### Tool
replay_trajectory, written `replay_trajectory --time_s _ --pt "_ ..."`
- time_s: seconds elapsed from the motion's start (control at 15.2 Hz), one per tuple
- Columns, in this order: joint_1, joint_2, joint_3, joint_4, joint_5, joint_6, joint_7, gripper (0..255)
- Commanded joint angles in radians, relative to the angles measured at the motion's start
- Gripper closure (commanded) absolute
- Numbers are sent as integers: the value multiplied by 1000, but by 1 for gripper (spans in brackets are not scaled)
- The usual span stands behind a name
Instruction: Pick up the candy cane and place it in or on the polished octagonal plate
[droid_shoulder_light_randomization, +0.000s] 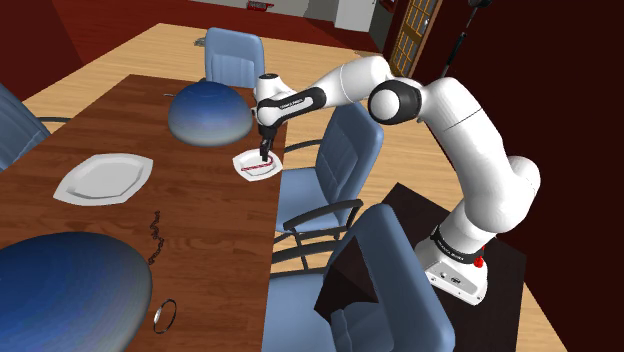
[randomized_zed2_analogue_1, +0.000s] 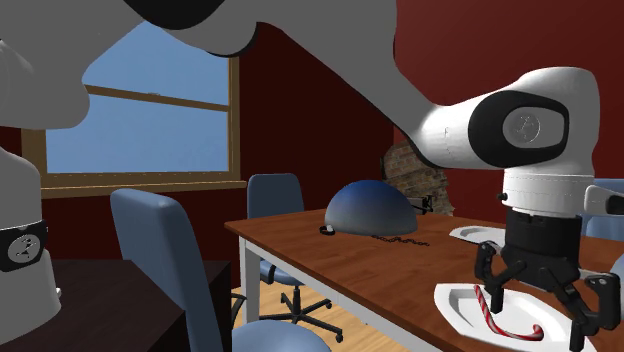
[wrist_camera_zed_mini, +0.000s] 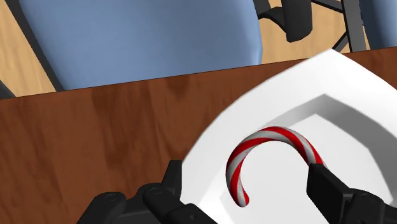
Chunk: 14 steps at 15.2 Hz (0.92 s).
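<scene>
The red-and-white striped candy cane (wrist_camera_zed_mini: 267, 137) lies flat in the white octagonal plate (wrist_camera_zed_mini: 343, 83), near the table edge beside the blue chairs. My black gripper (wrist_camera_zed_mini: 248, 191) hovers just over it, open, with its fingers spread to either side of the cane. The right finger hides the cane's straight end. In the shoulder view the gripper (droid_shoulder_light_randomization: 265, 155) points straight down over the plate (droid_shoulder_light_randomization: 243, 160) and the cane (droid_shoulder_light_randomization: 258, 172). The second exterior view shows the fingers splayed wide in the gripper (randomized_zed2_analogue_1: 538, 305) above the cane (randomized_zed2_analogue_1: 500, 318) in the plate (randomized_zed2_analogue_1: 455, 300).
A second white octagonal plate (droid_shoulder_light_randomization: 103, 178) sits further along the wooden table (droid_shoulder_light_randomization: 120, 130). A blue dome (droid_shoulder_light_randomization: 208, 112) stands just behind the gripper and a larger one (droid_shoulder_light_randomization: 70, 290) at the near end. A dark chain (droid_shoulder_light_randomization: 155, 238) and a ring (droid_shoulder_light_randomization: 166, 315) lie between. Blue chairs (droid_shoulder_light_randomization: 345, 150) line the edge.
</scene>
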<state>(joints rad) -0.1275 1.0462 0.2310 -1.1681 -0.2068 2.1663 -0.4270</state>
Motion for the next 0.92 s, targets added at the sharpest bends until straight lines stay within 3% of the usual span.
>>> replay_trajectory --time_s 0.0,0.33,0.86 --pt "0 0 0 0 0 0 0 0" --pt "-9 -81 11 -15 10 -67 -4 0" --pt "-9 -81 11 -15 10 -67 -4 0"
